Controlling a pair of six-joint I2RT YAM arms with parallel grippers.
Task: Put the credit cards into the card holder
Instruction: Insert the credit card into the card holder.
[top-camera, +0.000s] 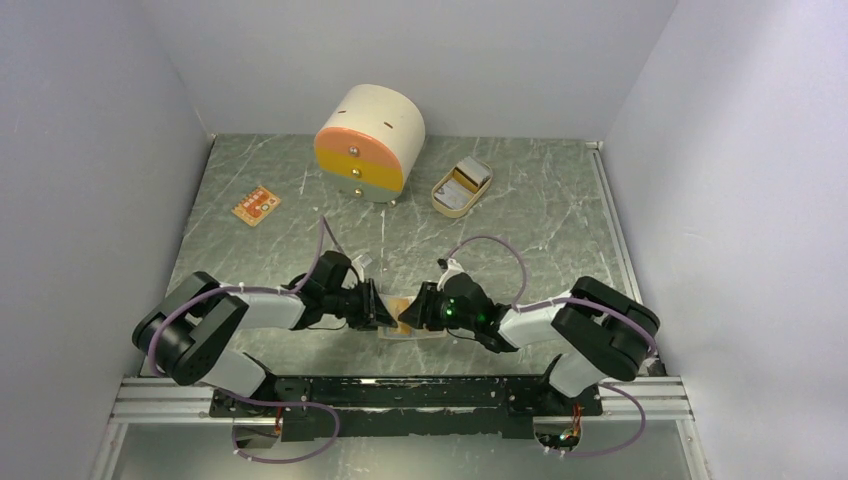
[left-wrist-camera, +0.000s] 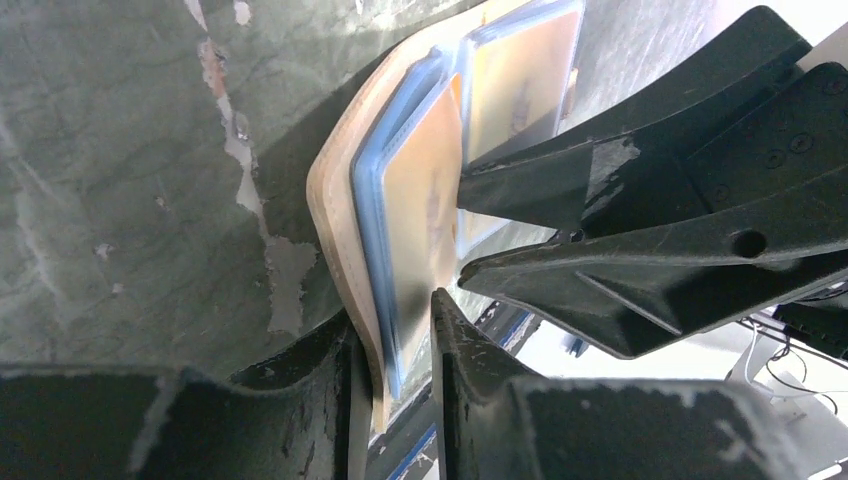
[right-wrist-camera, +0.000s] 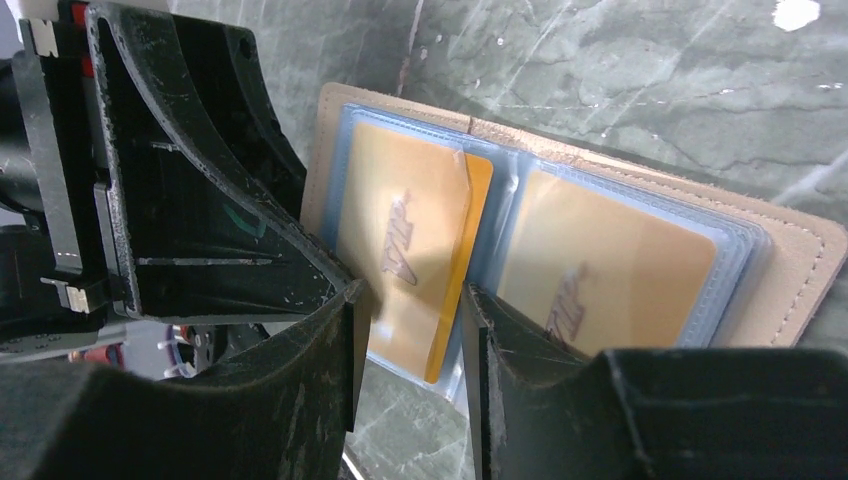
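Top external: the card holder (top-camera: 408, 331) sits open between left pincer (top-camera: 385, 314) and right pincer (top-camera: 414, 312). Left wrist: the left jaws straddle its edge; pinching or loose, I cannot tell. Right wrist: a yellow-orange card (right-wrist-camera: 410, 250), seemingly part-pocketed, ends between the parted right jaws, hold unclear. Push it straight and flat, holder braced

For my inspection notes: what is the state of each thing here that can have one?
card holder, open.
yellow-orange card, partly inside its sleeve.
second card, fully sleeved.
drawer box, drawers shut.
left tool, straddling the holder's edge; grip unclear.
right tool, open.
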